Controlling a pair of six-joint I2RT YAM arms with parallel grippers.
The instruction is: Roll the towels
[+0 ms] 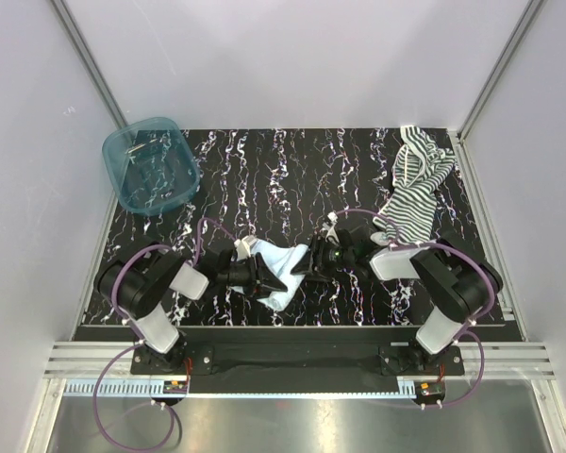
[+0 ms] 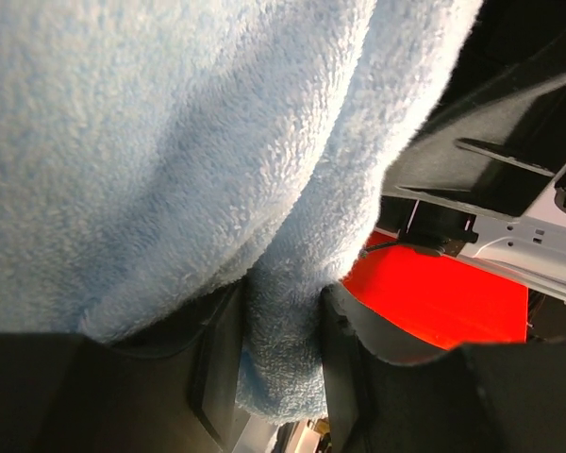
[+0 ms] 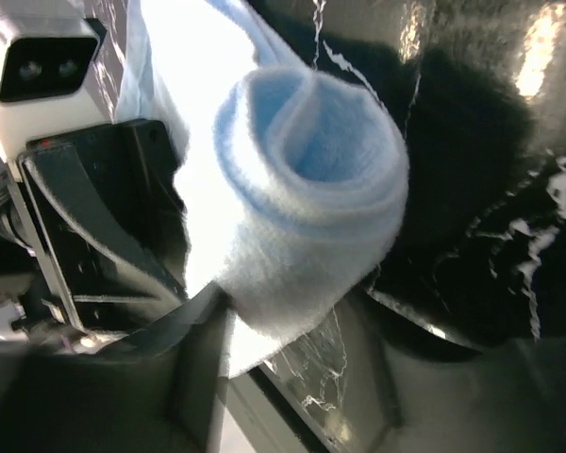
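To the right of the teal basin (image 1: 113, 175) and nearer the arms, the pale blue towel (image 1: 291, 260) is partly rolled. The left fingers (image 2: 212, 377) pinch its loose fold, and the right fingers (image 3: 184, 377) stand spread about its coiled end. Far right of the basin, the striped towel (image 1: 415, 189) lies crumpled on the tabletop (image 1: 302, 179), not yet rolled.

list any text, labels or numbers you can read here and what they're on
No text can be read.
striped towel: stripes only, no lettering shows
blue towel: plain
bin: no label seen
orange tags at the arm bases: too small to read
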